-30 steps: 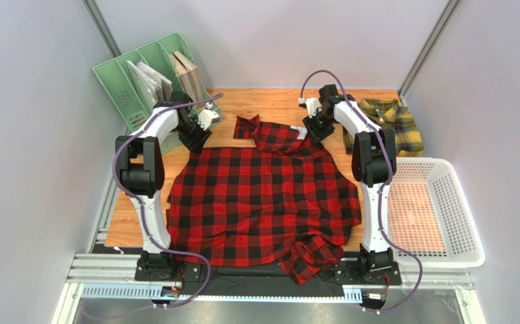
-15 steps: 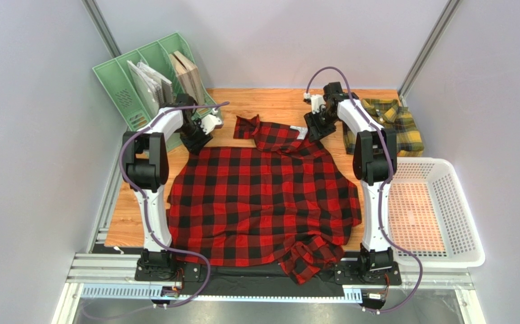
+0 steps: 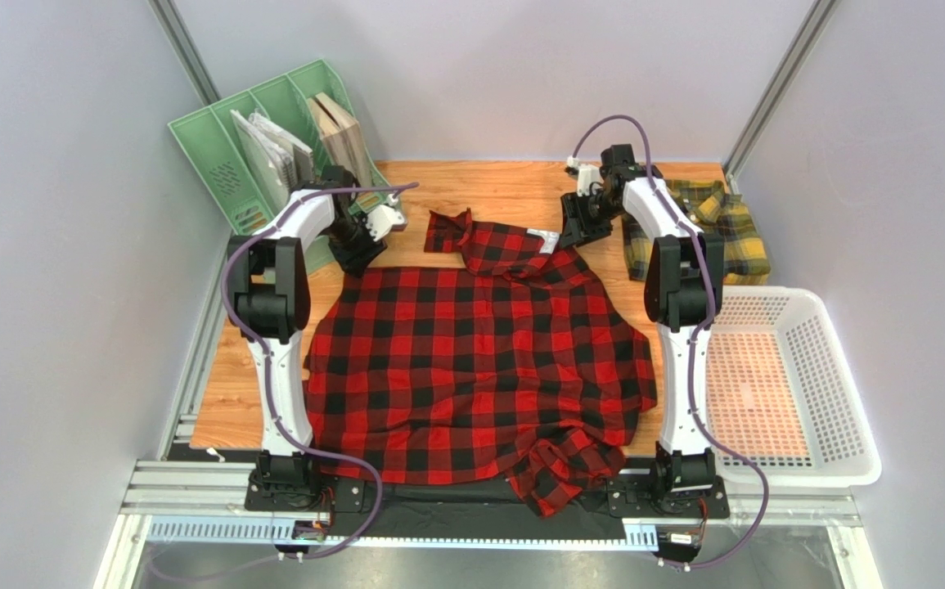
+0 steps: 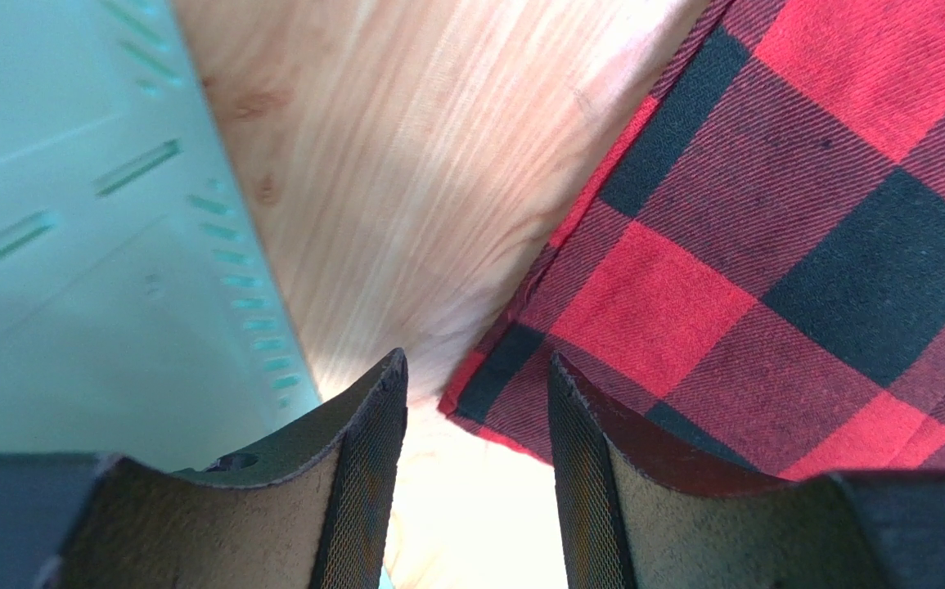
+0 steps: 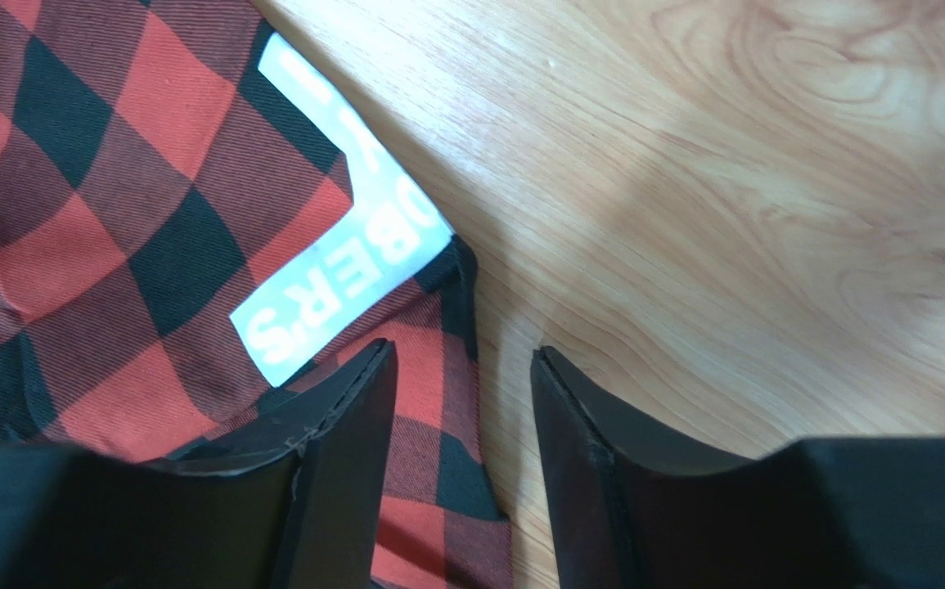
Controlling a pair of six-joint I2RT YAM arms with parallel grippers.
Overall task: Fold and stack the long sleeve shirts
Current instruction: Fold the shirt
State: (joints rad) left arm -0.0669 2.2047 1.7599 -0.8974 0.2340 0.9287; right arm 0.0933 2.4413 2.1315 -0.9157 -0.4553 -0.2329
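Top external view, starting at the near edge of the surface point(image 3: 489, 187): a bunched fold of the red-and-black check shirt point(image 3: 483, 356) spills over that edge between the arm bases. From there the body of the shirt lies spread flat toward the far edge, so we read its long axis as running near to far. At its far end the cloth is rumpled toward the middle.

What matters for the coming move is how the two far corners of the shirt sit against the arms. The left tool point(image 3: 360, 254) is at the far-left corner and the right tool point(image 3: 569, 233) at the far-right one, so each arm is nearest its own corner.

Left wrist view shows the jaws apart, with the very tip of the check corner lying on the wood between them and the green file rack point(image 4: 71, 221) just beside. Right wrist view shows the same: jaws apart, straddling the shirt's edge just below a white label point(image 5: 342, 264) printed with letters. Neither tool grips anything yet.

We judge that both need only close where they are, then draw the far edge away from the near edge, farther up the table.

Beyond the right arm, the yellow-and-green check shirt point(image 3: 729, 233) sits folded in the far-right corner, apart from the red one.
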